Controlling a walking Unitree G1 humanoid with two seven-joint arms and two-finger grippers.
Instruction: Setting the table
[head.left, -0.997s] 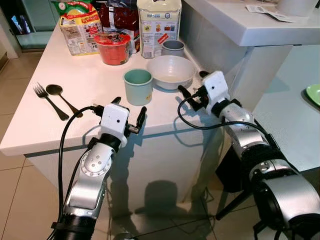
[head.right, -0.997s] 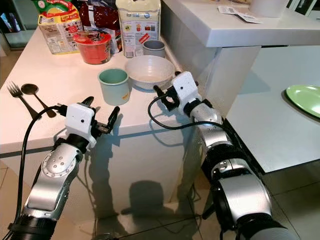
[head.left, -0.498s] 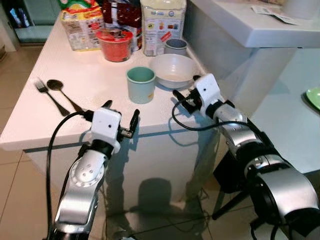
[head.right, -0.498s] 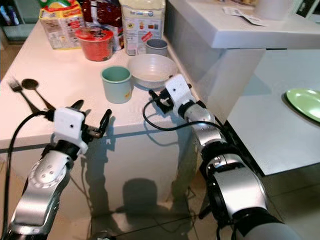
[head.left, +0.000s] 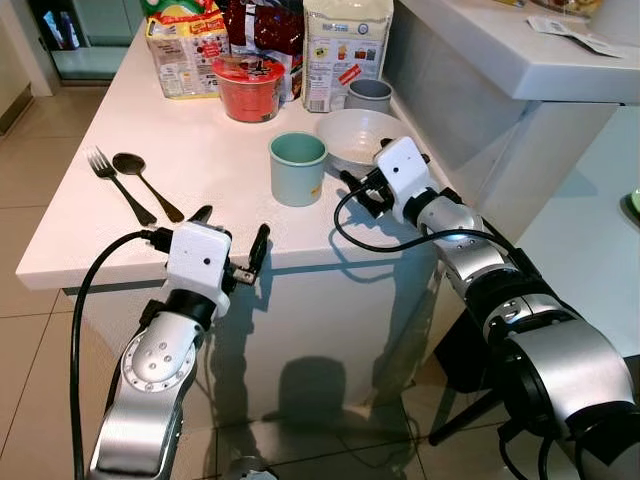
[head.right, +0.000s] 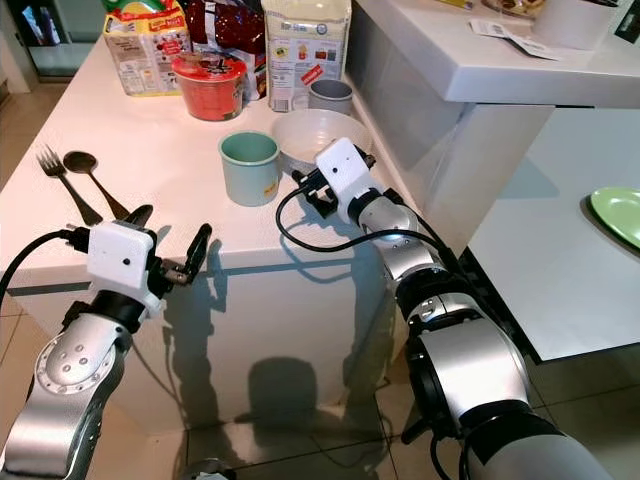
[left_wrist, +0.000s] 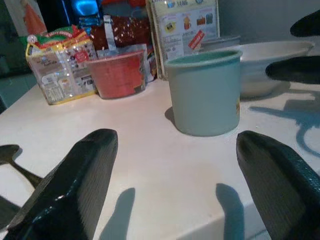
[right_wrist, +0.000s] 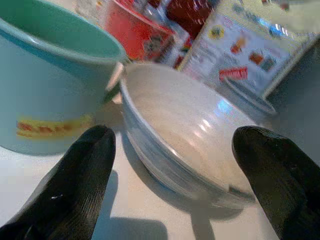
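On the white counter (head.left: 150, 130) | white bowl (head.left: 362, 136) beside teal cup (head.left: 298, 168), grey cup (head.left: 369, 95) behind | right gripper (head.left: 368, 181) fingers apart at bowl's near rim | left gripper (head.left: 232, 247) fingers apart at counter edge, before teal cup | fork (head.left: 120, 184), spoon (head.left: 145, 183) left | red tub (head.left: 248, 87), food packets (head.left: 185, 55) at back

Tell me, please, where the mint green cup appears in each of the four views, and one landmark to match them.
Left eye view: mint green cup at upper centre, left of the white bowl.
Right eye view: cup at upper centre-left, again left of the bowl.
Left wrist view: cup at centre-right.
Right wrist view: cup at the left edge, partly cut off.
Shared landmark: the white bowl beside it.
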